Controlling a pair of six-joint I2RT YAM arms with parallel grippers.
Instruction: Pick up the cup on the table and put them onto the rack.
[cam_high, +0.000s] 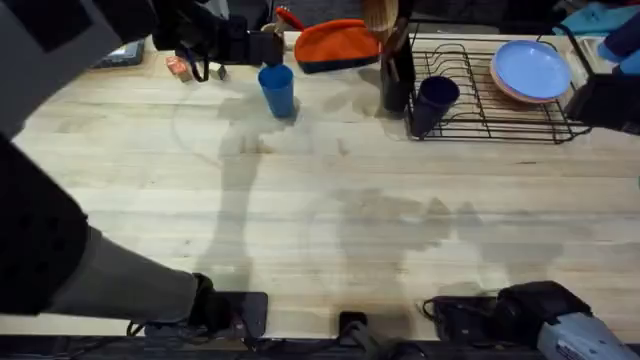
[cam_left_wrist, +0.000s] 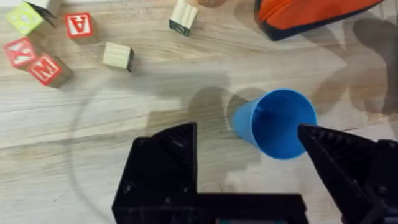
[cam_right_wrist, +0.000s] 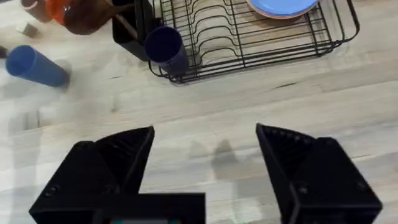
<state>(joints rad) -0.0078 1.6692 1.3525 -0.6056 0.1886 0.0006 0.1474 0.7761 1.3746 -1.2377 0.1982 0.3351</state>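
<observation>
1. The blue cup (cam_high: 277, 90) stands upright on the bench (cam_high: 300, 220), toward 11 o'clock from the bench's middle in the overhead view, just beside the orange pouch (cam_high: 337, 45), which lies at its 1 o'clock.
2. The left pincer (cam_left_wrist: 249, 140) is spread open above the blue cup (cam_left_wrist: 277, 123); one black finger (cam_left_wrist: 348, 168) overlaps the cup's rim, the other finger (cam_left_wrist: 168, 155) is clear of it, so nothing is gripped.
3. Lettered wooden blocks (cam_left_wrist: 79, 25) lie scattered on the bench beyond the cup in the left wrist view.
4. The navy cup (cam_high: 432, 102) sits at the rack's near left corner, standing upright.
5. The rack (cam_high: 500, 110) stands toward 1 o'clock on the bench, holding a stack of plates (cam_high: 530, 70), pale blue on top.
6. A black utensil holder (cam_high: 396, 70) touches the rack's left end.
7. The right pincer (cam_right_wrist: 205, 155) hangs wide open and empty over bare bench, well apart from the rack (cam_right_wrist: 249, 43) and the navy cup (cam_right_wrist: 166, 50).
</observation>
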